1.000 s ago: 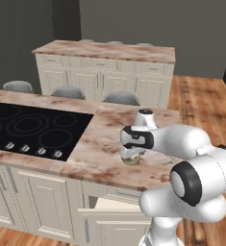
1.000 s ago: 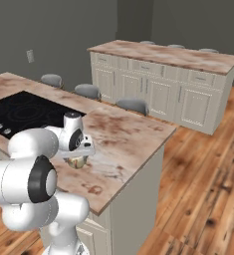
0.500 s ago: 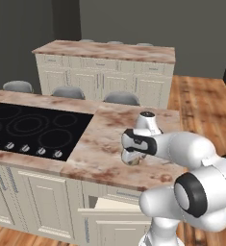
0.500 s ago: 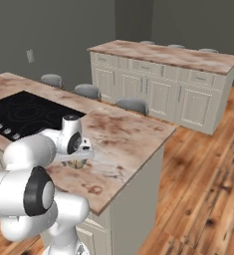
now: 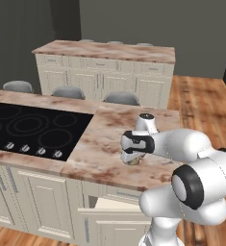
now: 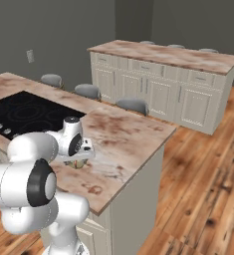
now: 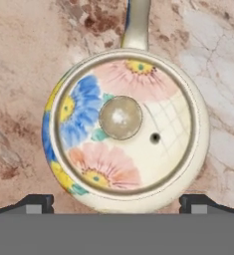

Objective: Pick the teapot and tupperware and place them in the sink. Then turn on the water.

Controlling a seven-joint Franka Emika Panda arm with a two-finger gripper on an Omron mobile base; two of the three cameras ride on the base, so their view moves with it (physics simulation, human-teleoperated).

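I'm on the teapot pick: gripper point(image 7: 116, 201) wide open, straddling the small round floral-painted ceramic teapot point(image 7: 124, 129) on the marble worktop point(image 5: 109, 144). Next probably descend, close; depth unclear.

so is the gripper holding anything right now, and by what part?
Nothing is held. The gripper is open, directly above the teapot on the counter, with one fingertip showing on each side of its body. The jaws have not closed.

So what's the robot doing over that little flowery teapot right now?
Gripper open, directly above the teapot, fingertips flanking its body. Teapot upright on the counter, not gripped. Nothing in the way.
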